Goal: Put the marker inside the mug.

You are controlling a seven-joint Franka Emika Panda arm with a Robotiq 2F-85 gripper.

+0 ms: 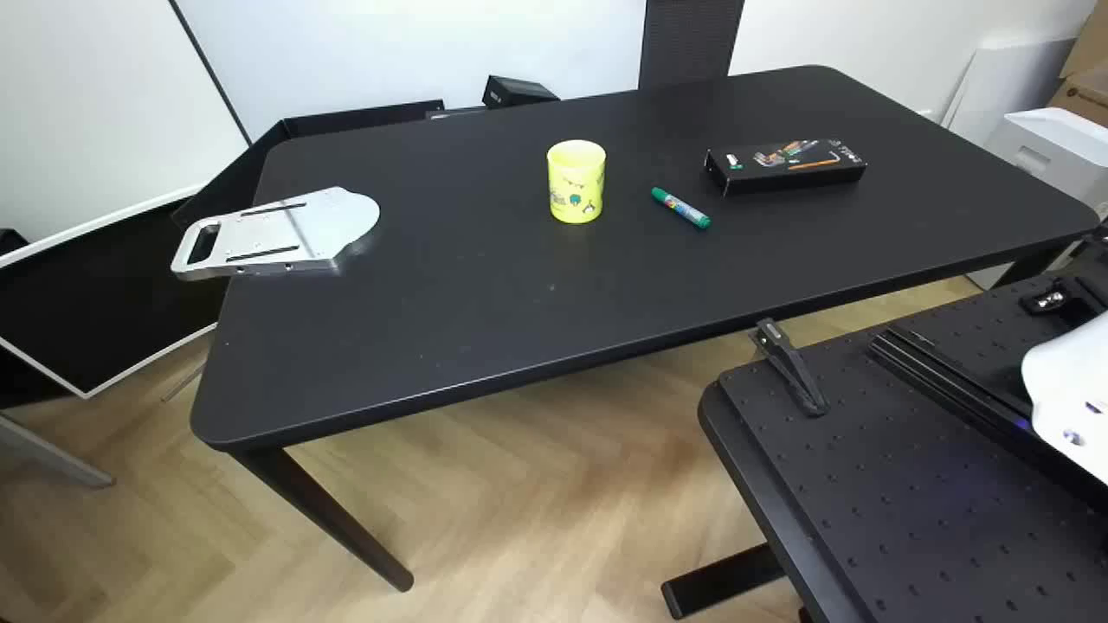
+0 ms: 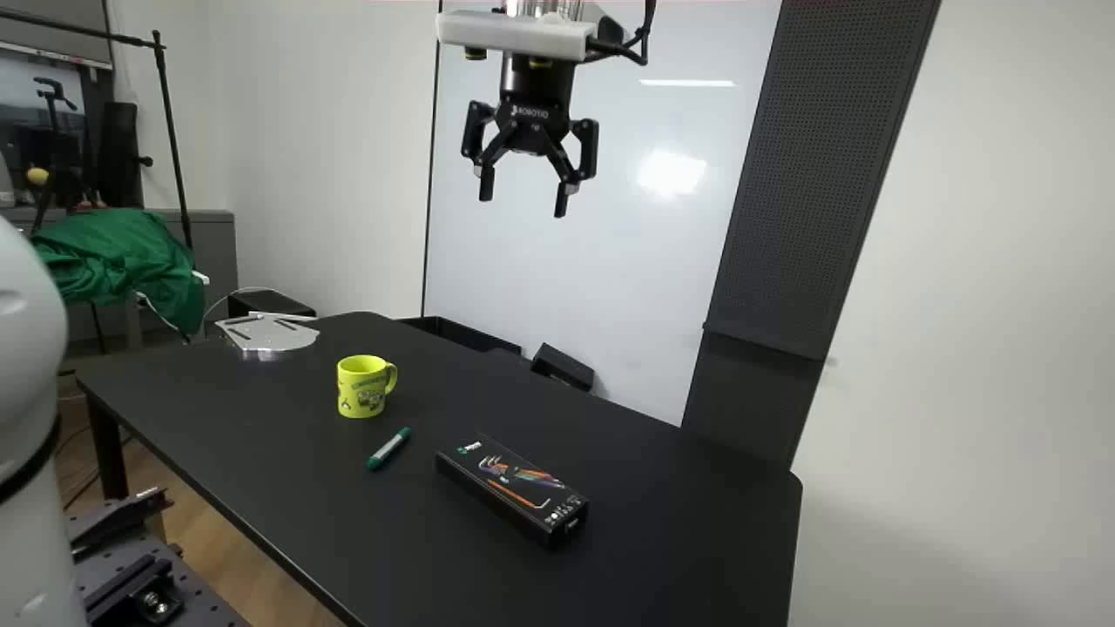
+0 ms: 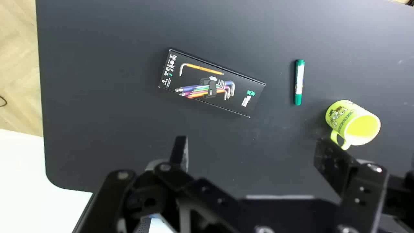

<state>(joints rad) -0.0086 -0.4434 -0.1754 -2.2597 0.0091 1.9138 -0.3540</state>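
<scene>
A black table with rounded corners stretches across all three views. Just beside it, partly in view, is a second black table with a drilled top. In an exterior view, a section of white robot arm rises along the left margin, and the black Robotiq gripper hangs from the top, high above the tabletop, pointing down with its two fingers spread well apart. At one end of the table lies a silver slotted metal plate, its handle end reaching past the edge. Well apart from it is a flat black hex-key box, its lid printed with multicoloured L-shaped keys; the smallest lettering is too fine to read. Between plate and box, a yellow mug stands upright, decorated with cartoon figures, its handle visible in the wrist view. Smallest is the green marker, with a pale printed label, lying on the table outside the mug, between the mug and the box and apart from both.
</scene>
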